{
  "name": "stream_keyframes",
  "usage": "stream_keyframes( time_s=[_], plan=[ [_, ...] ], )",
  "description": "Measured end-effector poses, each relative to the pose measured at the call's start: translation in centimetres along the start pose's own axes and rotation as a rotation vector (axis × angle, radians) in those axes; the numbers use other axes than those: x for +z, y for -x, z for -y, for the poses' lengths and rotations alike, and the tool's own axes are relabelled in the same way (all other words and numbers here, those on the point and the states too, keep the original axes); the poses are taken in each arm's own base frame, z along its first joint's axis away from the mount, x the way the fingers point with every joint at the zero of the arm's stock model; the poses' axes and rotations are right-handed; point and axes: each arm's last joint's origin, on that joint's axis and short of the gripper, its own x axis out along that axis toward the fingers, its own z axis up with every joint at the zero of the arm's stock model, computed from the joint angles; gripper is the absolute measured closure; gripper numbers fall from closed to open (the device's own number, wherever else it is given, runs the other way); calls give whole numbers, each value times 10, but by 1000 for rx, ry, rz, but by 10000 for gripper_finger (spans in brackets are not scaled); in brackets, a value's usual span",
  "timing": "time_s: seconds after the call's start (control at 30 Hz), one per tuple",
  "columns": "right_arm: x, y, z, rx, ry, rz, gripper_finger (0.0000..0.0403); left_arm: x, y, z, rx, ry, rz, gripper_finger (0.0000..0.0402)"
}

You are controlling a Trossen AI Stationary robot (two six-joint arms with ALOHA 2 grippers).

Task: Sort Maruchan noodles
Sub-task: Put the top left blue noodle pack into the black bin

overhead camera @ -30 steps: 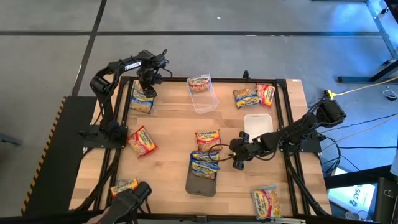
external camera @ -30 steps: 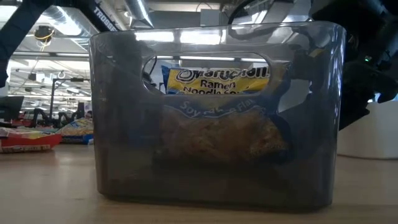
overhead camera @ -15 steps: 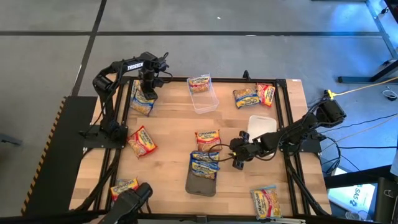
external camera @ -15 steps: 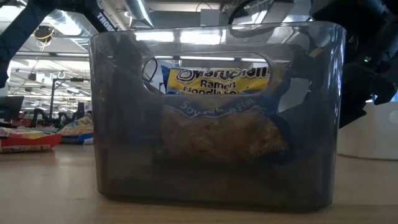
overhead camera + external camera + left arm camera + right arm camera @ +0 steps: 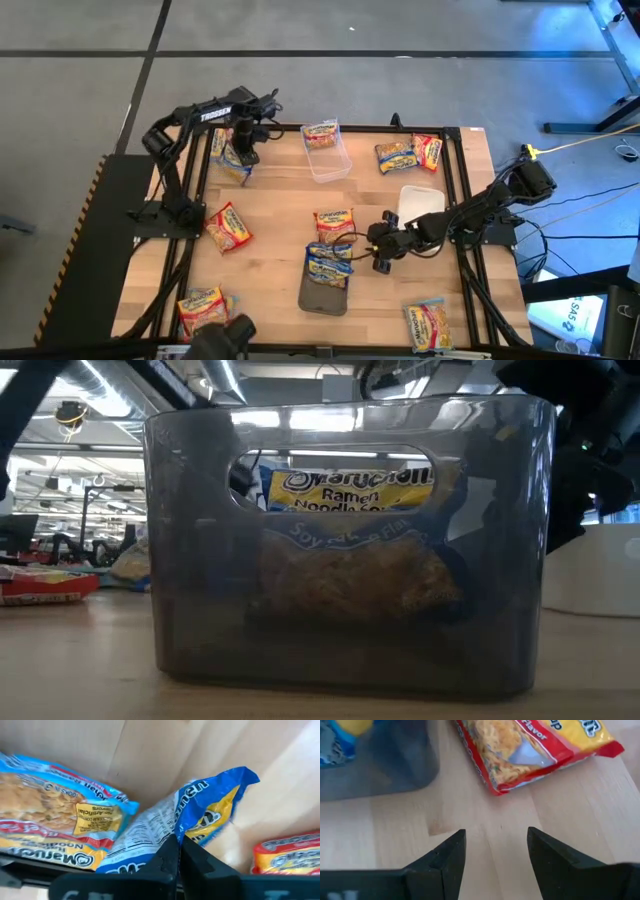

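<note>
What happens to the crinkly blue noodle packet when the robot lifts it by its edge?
The blue crinkly plastic noodle packet would probably sag and twist, since the left gripper pinches only its thin edge. It looks light. The noodle block inside could crack if squeezed.

Floor: grey concrete, dark seam lines crossing it.
Table: pale wood top, black frame.
Ceiling: strip lights and ducting above the room behind.

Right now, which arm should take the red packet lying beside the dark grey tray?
The right arm. Its open claw hovers low over bare wood with the red packet just ahead, beside the dark grey tray. The left claw is shut on a blue packet at the far corner.
</note>
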Motion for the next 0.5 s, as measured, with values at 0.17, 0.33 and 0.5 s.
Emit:
stream_keyframes(
  time_s=[0.17,0.33,0.5],
  plan=[
    [10,6,-4,-20,41,-29,217,-14,35,38,72,-27,132,401],
    [18,14,-5,-79,68,-80,217,-31,61,74,113,-36,267,401],
    [28,22,-8,-111,88,-115,217,-47,78,103,119,-44,390,401]
  ],
)
